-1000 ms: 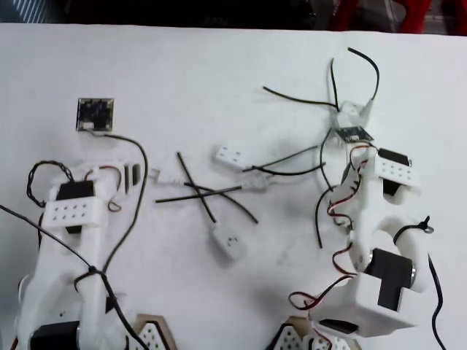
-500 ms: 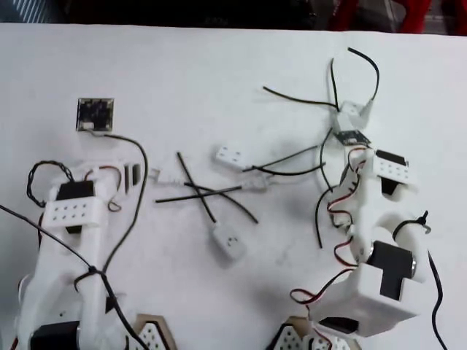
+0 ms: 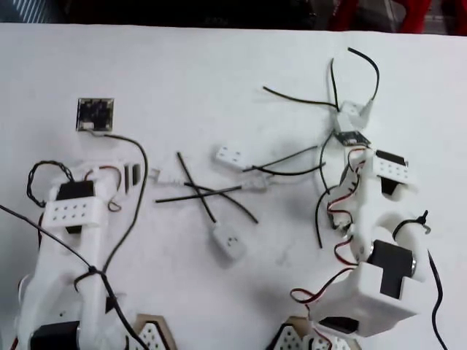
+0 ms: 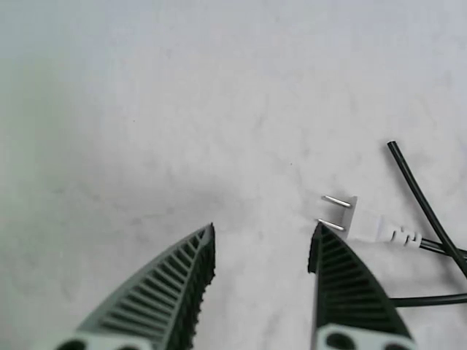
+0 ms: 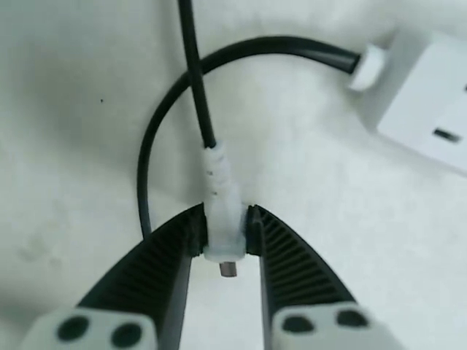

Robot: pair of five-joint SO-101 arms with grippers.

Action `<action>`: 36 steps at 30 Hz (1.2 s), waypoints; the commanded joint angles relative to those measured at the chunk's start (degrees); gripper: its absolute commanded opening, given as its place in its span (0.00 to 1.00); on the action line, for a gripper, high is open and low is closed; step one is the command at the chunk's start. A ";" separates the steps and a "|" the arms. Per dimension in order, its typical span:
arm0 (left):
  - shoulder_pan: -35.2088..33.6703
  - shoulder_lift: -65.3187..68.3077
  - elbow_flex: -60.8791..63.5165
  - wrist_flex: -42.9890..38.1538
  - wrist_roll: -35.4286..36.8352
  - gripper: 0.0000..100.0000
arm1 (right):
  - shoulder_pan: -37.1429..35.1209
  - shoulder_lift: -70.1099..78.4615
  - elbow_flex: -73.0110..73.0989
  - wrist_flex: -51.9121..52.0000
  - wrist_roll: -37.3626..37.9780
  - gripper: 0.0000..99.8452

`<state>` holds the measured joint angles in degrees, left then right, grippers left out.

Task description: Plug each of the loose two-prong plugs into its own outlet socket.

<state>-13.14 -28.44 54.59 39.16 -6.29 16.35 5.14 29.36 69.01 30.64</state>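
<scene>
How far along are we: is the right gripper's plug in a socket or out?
Out: right gripper grips the plug, prong bare, apart from the socket.

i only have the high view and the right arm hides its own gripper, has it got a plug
Observer: Yes. The right gripper is shut on a white plug, and a metal prong pokes out past the grip.
Operator: any socket near it
Observer: A white outlet socket lies close ahead of that gripper, with one slot showing on its face.
Operator: and the left gripper
Observer: The left gripper is open and holds nothing. A loose two-prong plug lies flat right beside it, prongs bare.
</scene>
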 commanded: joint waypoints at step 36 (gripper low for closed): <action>3.21 -1.80 -0.35 -0.97 0.09 0.22 | -40.04 -55.34 15.03 -14.11 -32.09 0.02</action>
<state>-11.91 -28.44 54.59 39.16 -6.29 -20.66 -48.57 43.78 60.04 0.57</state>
